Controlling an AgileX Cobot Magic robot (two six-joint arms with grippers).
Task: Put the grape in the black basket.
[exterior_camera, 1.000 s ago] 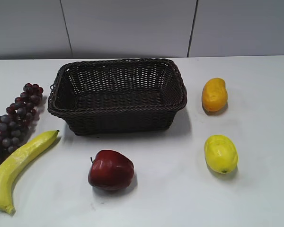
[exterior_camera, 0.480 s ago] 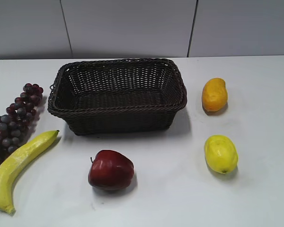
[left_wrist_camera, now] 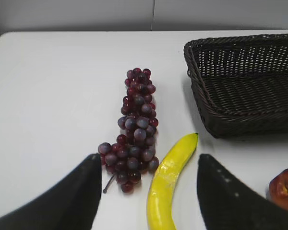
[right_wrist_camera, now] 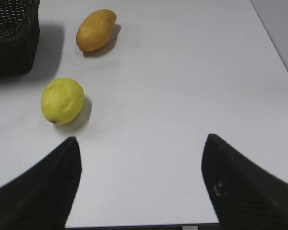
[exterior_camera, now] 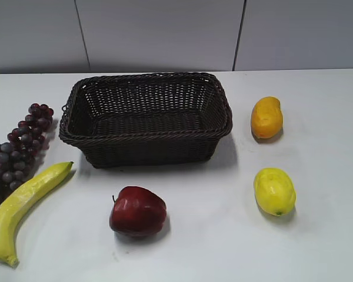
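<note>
Grape bunch (left_wrist_camera: 136, 128): long cluster of dark purple and reddish berries, lying on the white table (exterior_camera: 223, 247) at the basket's 9 o'clock in the exterior view, untouched. Short stem at the near end, by the left claw's left finger.

Black basket (exterior_camera: 146, 136): woven wicker with braided rim, nothing inside it that I can see, well apart from the bunch.

Banana (left_wrist_camera: 169, 180): just beside the bunch at its 4 o'clock in the left wrist view; tip close to the berries, contact not clear.

Left claw (left_wrist_camera: 146, 189): spread wide, holding nothing, hanging above the table with the bunch's near end and the banana between its fingers.

Right claw (right_wrist_camera: 140, 184): spread wide, idle over bare table; lemon (right_wrist_camera: 63, 101) and mango (right_wrist_camera: 96, 29) at its 10 and 11 o'clock.

Red apple (exterior_camera: 137, 211): at the basket's 6 o'clock, not involved.

Step in hand, by my reading: approach and grasp. Advice: shift toward 11 o'clock to clear the banana, straddle the thick middle across the bunch's width, close gently, lift high enough that trailing berries clear the rim.
</note>
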